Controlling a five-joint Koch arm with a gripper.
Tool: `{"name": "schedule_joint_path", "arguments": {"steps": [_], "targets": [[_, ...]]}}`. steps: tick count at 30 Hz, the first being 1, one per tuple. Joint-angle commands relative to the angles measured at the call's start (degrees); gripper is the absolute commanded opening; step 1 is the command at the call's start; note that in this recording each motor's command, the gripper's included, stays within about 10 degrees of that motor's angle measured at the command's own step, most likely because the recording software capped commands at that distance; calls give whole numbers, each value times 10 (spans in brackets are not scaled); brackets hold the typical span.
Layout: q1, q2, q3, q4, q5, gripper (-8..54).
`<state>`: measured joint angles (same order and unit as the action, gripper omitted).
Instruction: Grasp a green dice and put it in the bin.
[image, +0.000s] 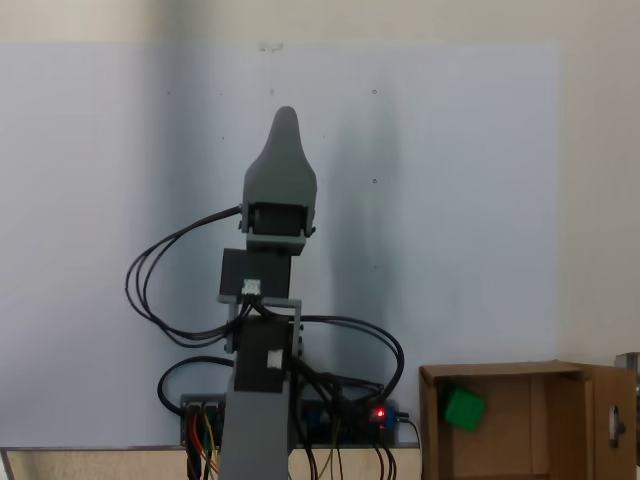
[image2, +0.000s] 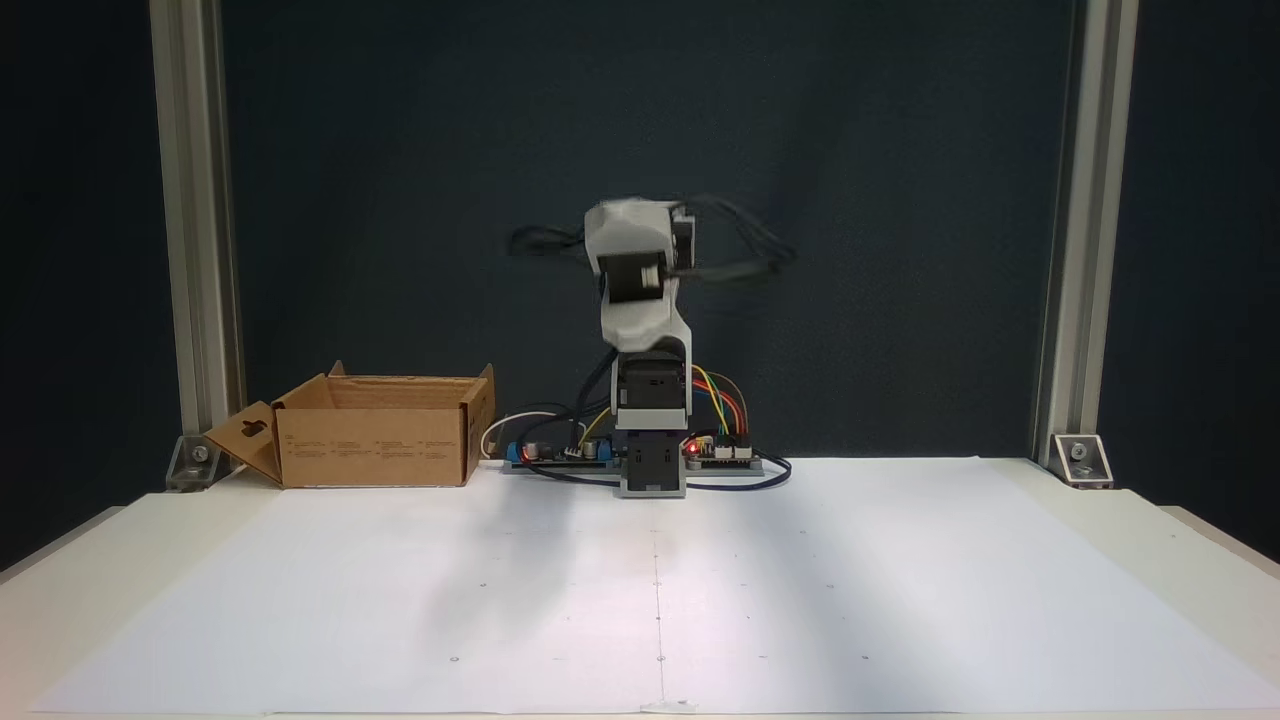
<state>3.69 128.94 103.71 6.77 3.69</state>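
Note:
The green dice (image: 464, 408) lies inside the bin (image: 520, 432), near its left wall, in the fixed view from above. In the fixed view from the front, the bin (image2: 375, 445) is a brown cardboard box with upright flaps, left of the arm's base, and its walls hide the dice. The grey gripper (image: 285, 118) is raised over the white sheet, well away from the bin, and points out from the base. From the front, the gripper (image2: 645, 325) faces the camera and is blurred. Its jaws overlap into one shape, and nothing shows between them.
The arm's base (image2: 652, 470) stands at the back edge of a white sheet (image2: 660, 600), with a circuit board (image2: 720, 452) and coloured wires beside it. Metal posts (image2: 195, 250) stand at the back left and right. Black cables (image: 160, 290) loop off the arm.

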Motion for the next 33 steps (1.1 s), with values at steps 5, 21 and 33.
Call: {"name": "schedule_joint_path", "arguments": {"steps": [5, 21, 33], "targets": [[10, 62, 25, -154, 9, 446], [10, 69, 137, -355, 8, 454], [45, 69, 260, -443, -4, 454]]}}
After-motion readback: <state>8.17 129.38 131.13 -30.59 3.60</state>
